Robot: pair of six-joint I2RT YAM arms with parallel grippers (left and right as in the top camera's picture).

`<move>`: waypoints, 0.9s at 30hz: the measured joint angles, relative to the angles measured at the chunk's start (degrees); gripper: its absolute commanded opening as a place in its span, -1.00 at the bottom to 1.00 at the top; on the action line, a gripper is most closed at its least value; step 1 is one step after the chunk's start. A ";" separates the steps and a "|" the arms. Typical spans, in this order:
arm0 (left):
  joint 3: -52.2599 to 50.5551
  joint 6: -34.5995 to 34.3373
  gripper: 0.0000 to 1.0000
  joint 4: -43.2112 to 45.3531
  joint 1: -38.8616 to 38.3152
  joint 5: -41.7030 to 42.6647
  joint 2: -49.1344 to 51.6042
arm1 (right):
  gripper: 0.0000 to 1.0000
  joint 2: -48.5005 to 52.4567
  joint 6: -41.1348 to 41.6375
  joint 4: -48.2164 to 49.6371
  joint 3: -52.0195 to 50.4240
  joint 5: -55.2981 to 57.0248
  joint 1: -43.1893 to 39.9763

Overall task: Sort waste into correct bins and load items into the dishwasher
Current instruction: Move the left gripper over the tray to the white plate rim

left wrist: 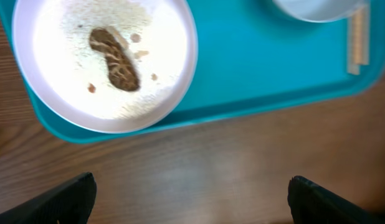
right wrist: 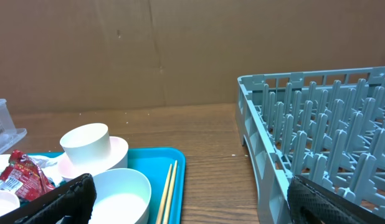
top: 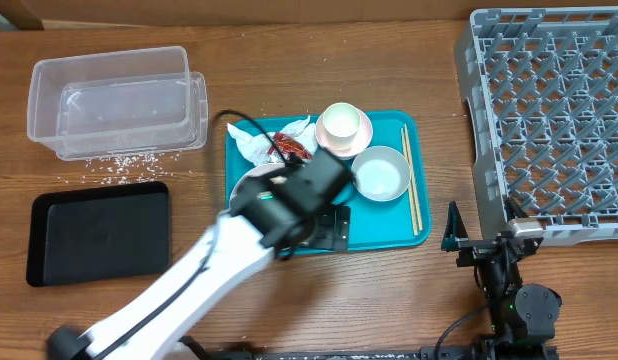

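A white plate (left wrist: 105, 62) with a small brown food scrap (left wrist: 114, 59) lies at the front left of the teal tray (top: 389, 225). My left gripper (left wrist: 192, 199) is open and empty, hovering over the tray's front edge (top: 329, 228). Behind it lie a crumpled napkin (top: 254, 140) and a red wrapper (top: 292, 147). A white cup (top: 341, 125) stands on a pinkish saucer (top: 361, 135), beside a pale bowl (top: 379, 173) and chopsticks (top: 411, 180). My right gripper (right wrist: 189, 199) is open and empty, raised between the tray and the grey dish rack (top: 549, 120).
A clear tub (top: 119, 100) stands at the back left, with rice grains (top: 119, 165) scattered on the table in front of it. A black tray (top: 99, 232) lies at the front left. My left arm covers part of the plate from above.
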 measured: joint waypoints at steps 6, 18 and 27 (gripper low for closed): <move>0.00 -4.96 1.00 5.55 -3.65 -9.60 10.19 | 1.00 0.00 0.02 0.04 0.00 0.02 0.00; 0.00 -6.64 1.00 16.70 -3.72 -15.43 22.99 | 1.00 0.00 0.04 0.00 0.00 0.00 0.00; 0.00 -6.91 0.75 18.53 -3.72 -15.37 29.24 | 1.00 0.00 0.04 0.02 0.00 0.02 0.00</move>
